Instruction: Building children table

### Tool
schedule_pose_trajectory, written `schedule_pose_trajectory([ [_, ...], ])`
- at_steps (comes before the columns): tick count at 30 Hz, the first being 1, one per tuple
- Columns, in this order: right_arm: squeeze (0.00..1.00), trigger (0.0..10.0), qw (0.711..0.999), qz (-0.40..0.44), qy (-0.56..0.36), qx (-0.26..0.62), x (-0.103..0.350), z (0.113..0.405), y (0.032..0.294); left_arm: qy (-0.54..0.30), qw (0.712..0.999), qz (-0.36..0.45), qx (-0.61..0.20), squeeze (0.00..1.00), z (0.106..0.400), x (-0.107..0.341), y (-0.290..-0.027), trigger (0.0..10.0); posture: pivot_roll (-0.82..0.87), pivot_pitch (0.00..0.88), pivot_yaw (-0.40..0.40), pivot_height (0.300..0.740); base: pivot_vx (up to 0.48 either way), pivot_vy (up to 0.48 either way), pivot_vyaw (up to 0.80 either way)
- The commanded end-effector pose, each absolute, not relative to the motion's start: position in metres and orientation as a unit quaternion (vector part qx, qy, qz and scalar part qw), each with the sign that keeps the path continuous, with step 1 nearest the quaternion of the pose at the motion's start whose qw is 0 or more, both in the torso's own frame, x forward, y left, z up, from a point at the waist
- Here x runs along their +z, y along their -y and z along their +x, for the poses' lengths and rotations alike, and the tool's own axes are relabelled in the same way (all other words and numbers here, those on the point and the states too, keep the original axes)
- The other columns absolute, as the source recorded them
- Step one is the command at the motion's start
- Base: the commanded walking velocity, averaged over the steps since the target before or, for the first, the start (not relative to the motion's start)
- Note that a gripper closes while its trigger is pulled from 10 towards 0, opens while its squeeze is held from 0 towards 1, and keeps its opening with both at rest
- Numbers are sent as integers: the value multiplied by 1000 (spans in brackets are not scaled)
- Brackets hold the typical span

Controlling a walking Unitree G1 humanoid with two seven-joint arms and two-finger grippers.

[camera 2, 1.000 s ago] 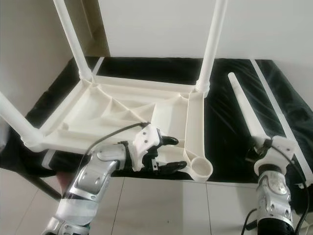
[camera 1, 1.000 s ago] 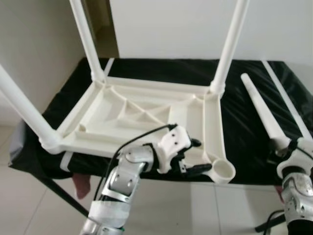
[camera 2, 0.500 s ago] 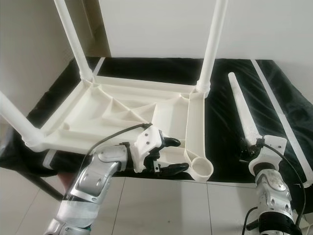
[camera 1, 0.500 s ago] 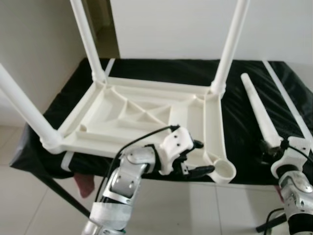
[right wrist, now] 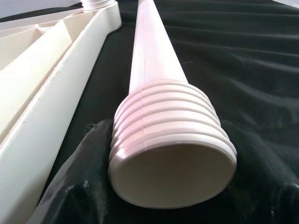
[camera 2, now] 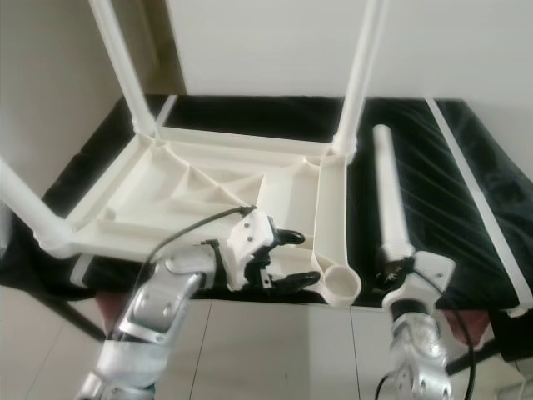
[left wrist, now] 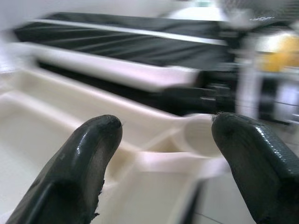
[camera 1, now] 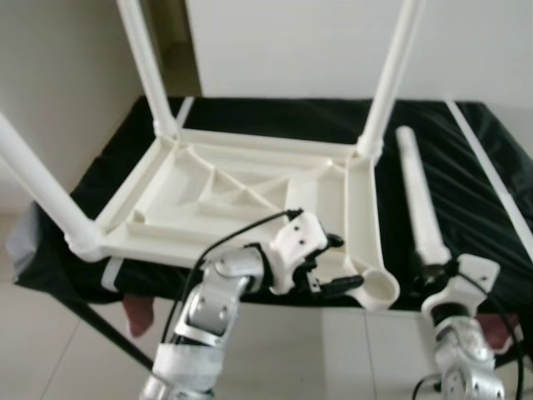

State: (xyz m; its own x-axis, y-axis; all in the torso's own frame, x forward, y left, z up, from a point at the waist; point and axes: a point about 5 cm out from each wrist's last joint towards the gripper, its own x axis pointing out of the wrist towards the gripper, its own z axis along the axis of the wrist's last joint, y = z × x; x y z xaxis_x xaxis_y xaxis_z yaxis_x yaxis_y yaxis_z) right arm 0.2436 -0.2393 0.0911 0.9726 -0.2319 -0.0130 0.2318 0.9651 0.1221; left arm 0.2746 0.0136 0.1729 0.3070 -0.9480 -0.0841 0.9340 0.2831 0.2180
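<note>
Here my right gripper [camera 2: 390, 268] is closed around the threaded end of the loose leg [camera 2: 386, 192], its black fingers [right wrist: 88, 154] pressed to either side of the ribbed collar, while the shaft lies along the black cloth [camera 2: 466, 192] just beside the tabletop [camera 2: 208, 187]. I hold it by that end, I judge, because the thread is what must go into the socket, so gripping near it gives me control of where it points.

The tabletop lies upside down on the cloth-covered stand, underside ribs facing up, which puts the corner sockets where I can reach them. My left gripper [camera 1: 333, 265] hovers at the near right corner with its fingers spread wide and nothing between them, both fingers side by side above the frame rail (a bracing pose, by the look of it), right next to the empty socket [camera 2: 341, 285].

Counting: three legs stand screwed in, one at the far left [camera 2: 121, 67], one at the far right [camera 2: 362, 71], one at the near left [camera 1: 42, 187]. One leg is loose in my grip. One socket is unfilled. So the job looks three quarters done, with a single leg left to seat.
</note>
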Motion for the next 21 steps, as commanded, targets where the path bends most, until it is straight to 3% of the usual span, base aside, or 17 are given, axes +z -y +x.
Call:
schedule_pose_trajectory([
  [1, 353, 10000, 989, 60, -15, -133, 86, 238, 238, 24, 811, 117, -572, 0, 276, 171, -17, 10000, -45, 61, 36, 740, 0, 0, 0],
  [2, 1000, 10000, 988, 69, -14, -140, 85, 236, 236, 24, 811, 116, -572, 0, 276, 171, -17, 10000, -47, 62, 35, 740, 0, 0, 0],
  [11, 1000, 10000, 990, 55, 5, -128, 94, 238, 232, 26, 811, 114, -574, 0, 277, 173, -15, 10000, -50, 59, 36, 740, 0, 0, 0],
  [12, 278, 10000, 992, 50, 14, -115, 100, 241, 231, 26, 810, 108, -575, 0, 277, 174, -14, 10000, -47, 57, 33, 740, 0, 0, 0],
  [13, 0, 10000, 992, 50, 20, -110, 103, 243, 231, 25, 809, 106, -577, 0, 276, 174, -14, 10000, -45, 57, 33, 740, 0, 0, 0],
  [21, 0, 10000, 996, 28, 37, -72, 122, 257, 228, 26, 814, 109, -571, 0, 276, 174, -14, 10000, -36, 53, 29, 740, 0, 0, 0],
])
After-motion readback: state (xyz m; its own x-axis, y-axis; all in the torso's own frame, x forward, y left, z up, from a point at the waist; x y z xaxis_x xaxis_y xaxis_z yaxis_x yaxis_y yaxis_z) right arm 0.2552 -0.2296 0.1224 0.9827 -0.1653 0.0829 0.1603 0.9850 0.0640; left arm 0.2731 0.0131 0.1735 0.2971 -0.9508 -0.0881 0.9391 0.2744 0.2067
